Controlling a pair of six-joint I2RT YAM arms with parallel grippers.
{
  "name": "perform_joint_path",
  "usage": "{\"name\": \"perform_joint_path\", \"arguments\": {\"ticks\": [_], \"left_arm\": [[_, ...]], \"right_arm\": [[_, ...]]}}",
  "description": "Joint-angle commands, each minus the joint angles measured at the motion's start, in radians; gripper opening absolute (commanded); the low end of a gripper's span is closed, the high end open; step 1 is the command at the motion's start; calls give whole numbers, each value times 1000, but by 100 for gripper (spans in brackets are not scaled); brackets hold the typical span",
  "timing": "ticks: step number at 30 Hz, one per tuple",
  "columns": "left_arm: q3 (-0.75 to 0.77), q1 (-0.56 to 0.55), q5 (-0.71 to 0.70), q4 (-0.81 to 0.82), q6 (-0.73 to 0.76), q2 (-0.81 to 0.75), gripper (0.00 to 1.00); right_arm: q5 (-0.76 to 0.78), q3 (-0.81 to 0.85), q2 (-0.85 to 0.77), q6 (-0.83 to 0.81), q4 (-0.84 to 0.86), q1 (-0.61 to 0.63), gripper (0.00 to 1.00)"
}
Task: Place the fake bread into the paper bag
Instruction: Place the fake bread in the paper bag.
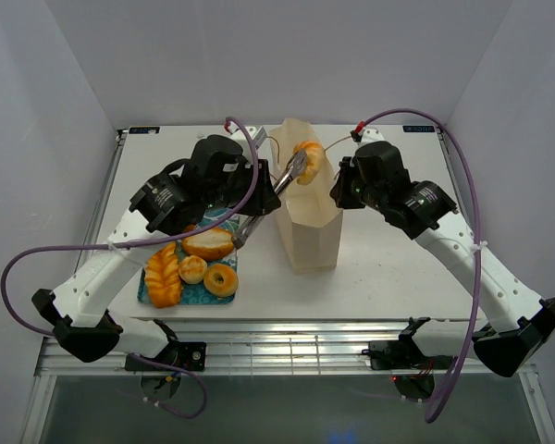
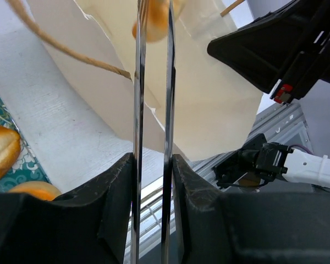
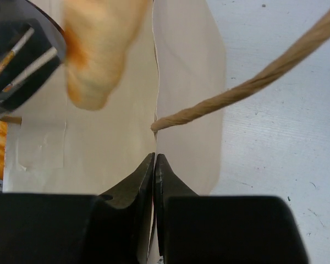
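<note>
The paper bag (image 1: 307, 227) stands upright mid-table, mouth open. My left gripper (image 1: 257, 209) (image 2: 153, 157) is shut on a pair of metal tongs (image 2: 138, 99), whose tips pinch a golden piece of fake bread (image 1: 306, 153) (image 2: 155, 19) over the bag's mouth. In the right wrist view that bread (image 3: 96, 49) hangs above the bag's inside (image 3: 44, 137). My right gripper (image 1: 339, 188) (image 3: 155, 158) is shut on the bag's right rim, just below a cord handle (image 3: 236, 91). More fake bread lies on the tray: a braided loaf (image 1: 164, 275), oval roll (image 1: 208, 243), small bun (image 1: 193, 269) and ring bagel (image 1: 221, 279).
The teal patterned tray (image 1: 200, 296) sits at the table's front left, under my left arm. White walls close in the table on three sides. A metal rack (image 1: 287, 351) runs along the near edge between the arm bases.
</note>
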Motion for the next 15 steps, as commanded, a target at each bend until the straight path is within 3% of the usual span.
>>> {"name": "perform_joint_path", "arguments": {"ticks": [1, 8, 15], "left_arm": [[6, 0, 6, 45, 9, -42, 43], [25, -2, -3, 39, 20, -29, 45], [46, -2, -25, 50, 28, -69, 41]], "right_arm": [[15, -5, -16, -15, 55, 3, 8], [11, -1, -17, -14, 54, 4, 8], [9, -8, -20, -15, 52, 4, 8]]}}
